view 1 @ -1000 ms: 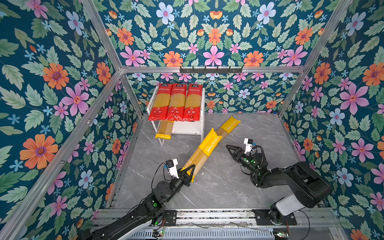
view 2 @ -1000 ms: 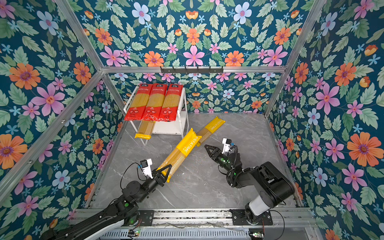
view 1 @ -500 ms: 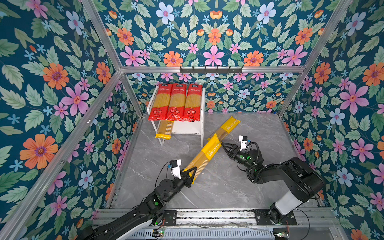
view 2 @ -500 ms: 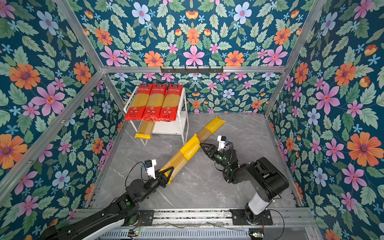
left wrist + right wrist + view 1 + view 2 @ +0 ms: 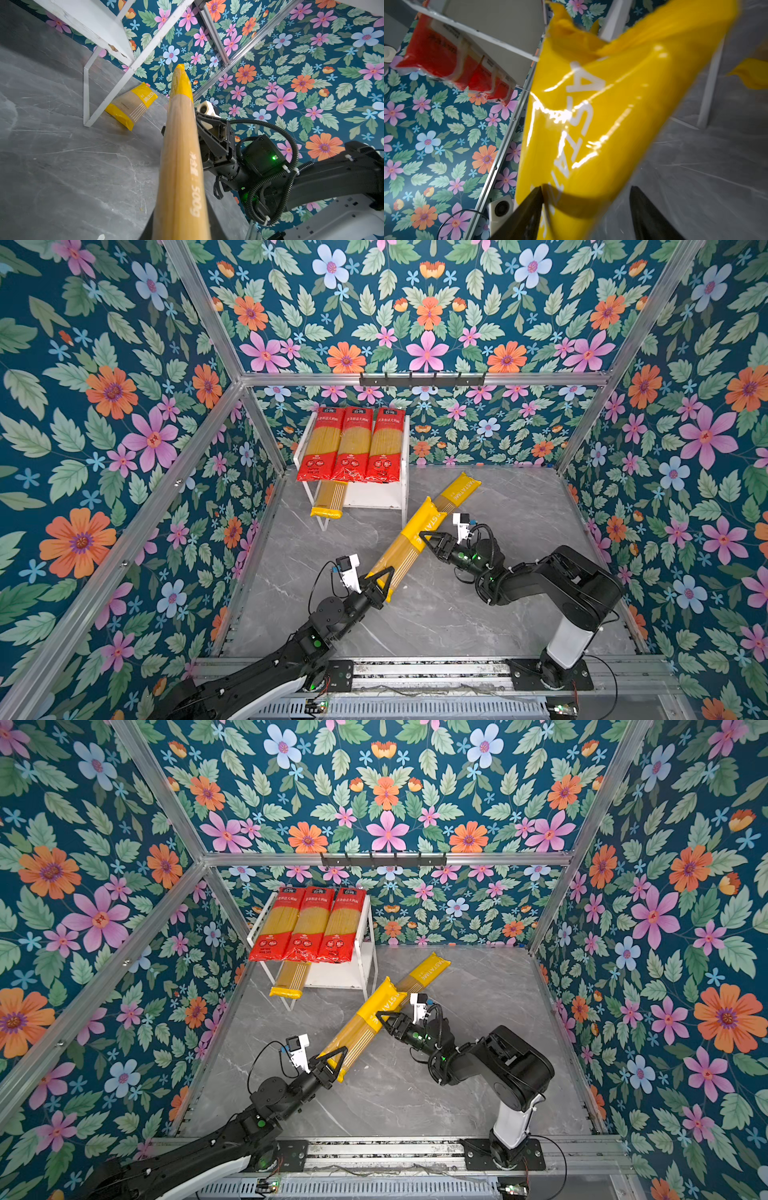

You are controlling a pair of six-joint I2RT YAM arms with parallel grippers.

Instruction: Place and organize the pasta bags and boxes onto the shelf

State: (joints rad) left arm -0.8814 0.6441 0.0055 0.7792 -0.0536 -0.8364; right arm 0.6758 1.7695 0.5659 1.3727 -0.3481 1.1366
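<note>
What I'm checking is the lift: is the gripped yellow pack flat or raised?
Raised, tilted: the left tool grips the yellow pack by its near end; the far end is off the table.

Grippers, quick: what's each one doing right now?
Left gripper: shut on the yellow pack, at its near end.
Right gripper: open, jaws either side of the same pack, not clamped.

Teal floral walls (image 5: 374,302) framed by aluminium bars (image 5: 291,379) enclose a grey marbled floor (image 5: 436,614).
</note>
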